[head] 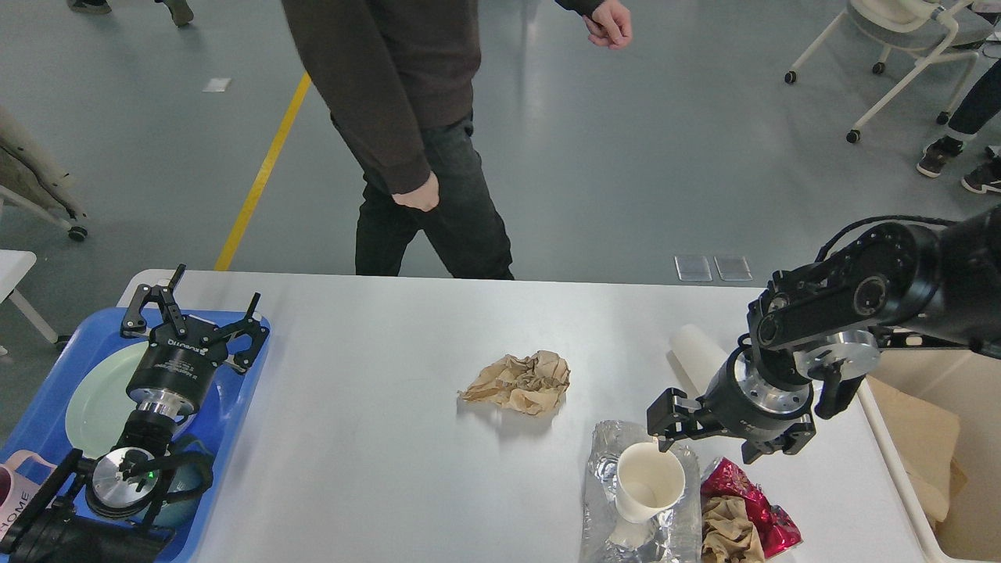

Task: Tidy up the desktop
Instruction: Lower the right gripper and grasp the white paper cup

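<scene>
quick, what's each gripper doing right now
left gripper: open, holding nothing, above the blue tray.
right gripper: open, holding nothing, just above the paper cup.

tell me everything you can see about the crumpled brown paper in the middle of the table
The crumpled brown paper is a tan, kraft-looking wad, creased all over and squashed into a low, uneven lump with ragged edges. It lies loose near the middle of the desktop, casting a soft shadow on its near side. Nothing touches it: both grippers and the foil, cups and wrappers sit apart from it.
</scene>
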`<act>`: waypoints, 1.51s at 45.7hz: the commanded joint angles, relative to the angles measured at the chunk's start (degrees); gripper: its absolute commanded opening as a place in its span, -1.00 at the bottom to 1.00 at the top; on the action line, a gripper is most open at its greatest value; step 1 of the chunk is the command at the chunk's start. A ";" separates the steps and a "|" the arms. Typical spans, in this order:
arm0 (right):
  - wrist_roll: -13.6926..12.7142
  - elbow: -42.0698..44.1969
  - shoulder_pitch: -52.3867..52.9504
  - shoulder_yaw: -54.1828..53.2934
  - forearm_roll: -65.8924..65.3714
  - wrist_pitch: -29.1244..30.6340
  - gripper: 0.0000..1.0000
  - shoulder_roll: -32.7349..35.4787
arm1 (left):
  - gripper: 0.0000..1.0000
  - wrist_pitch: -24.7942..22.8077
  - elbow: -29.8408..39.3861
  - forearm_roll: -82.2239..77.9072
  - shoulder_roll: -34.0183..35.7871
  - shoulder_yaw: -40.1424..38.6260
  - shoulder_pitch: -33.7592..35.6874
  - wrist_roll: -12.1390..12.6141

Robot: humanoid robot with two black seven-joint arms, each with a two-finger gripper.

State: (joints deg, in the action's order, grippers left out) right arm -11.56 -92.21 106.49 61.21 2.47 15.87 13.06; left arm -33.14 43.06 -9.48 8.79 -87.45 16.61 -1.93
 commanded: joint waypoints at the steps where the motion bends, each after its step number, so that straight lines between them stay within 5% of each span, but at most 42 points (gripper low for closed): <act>1: -0.22 1.77 -4.88 -0.65 -0.01 -3.38 0.93 -1.98 | 0.93 0.00 0.00 -0.01 0.00 0.00 0.00 0.00; 10: -0.22 6.51 -12.70 -2.14 0.08 -6.11 0.90 -4.71 | 0.93 0.00 0.00 -0.01 0.00 0.00 0.00 0.00; 18: -0.31 13.54 -19.56 -4.34 0.34 -6.82 0.51 -7.26 | 0.93 0.00 0.00 -0.01 0.00 0.00 0.00 0.00; 23: -0.31 14.78 -21.06 -4.34 0.52 -7.43 -0.08 -7.17 | 0.93 0.00 0.00 -0.01 0.00 0.00 0.00 0.00; 27: -0.22 14.61 -20.89 -4.34 0.96 -6.56 -0.98 -6.91 | 0.93 0.00 0.00 -0.01 0.00 0.00 0.00 0.00; 60: -0.13 14.61 -20.27 -4.26 1.75 -6.29 -1.00 -6.03 | 0.93 0.00 0.00 -0.01 0.00 0.00 0.00 0.00; 69: -0.13 12.15 -13.34 -3.55 4.21 0.47 -1.00 -0.67 | 0.93 0.00 0.00 -0.01 0.00 0.00 0.00 0.09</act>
State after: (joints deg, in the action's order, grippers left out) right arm -11.66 -78.43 89.12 57.14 5.66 12.92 8.88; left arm -33.14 43.06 -9.51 8.79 -87.45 16.61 -1.89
